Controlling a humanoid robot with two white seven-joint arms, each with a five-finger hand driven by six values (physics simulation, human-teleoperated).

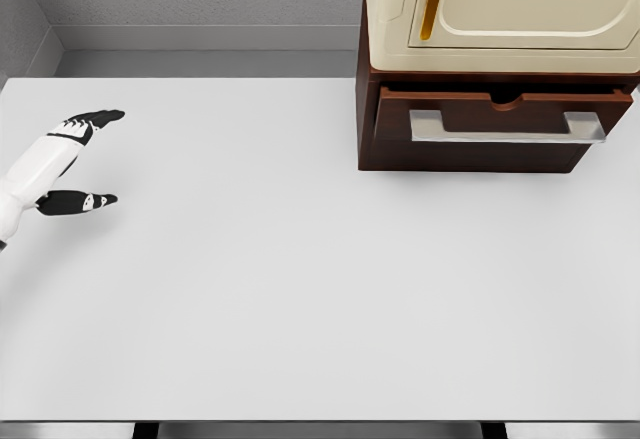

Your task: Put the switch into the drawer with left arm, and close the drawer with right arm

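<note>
White tabletop fills the head view; left hand rests at its left edge, fingers spread, holding nothing. No switch shows. Brown drawer stands slightly open: push squarely on its handle.

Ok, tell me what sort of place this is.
Likely a simulated tabletop test bench: a bare white table, a brown drawer unit slightly open with a cream appliance on top, and a robot left hand.
</note>
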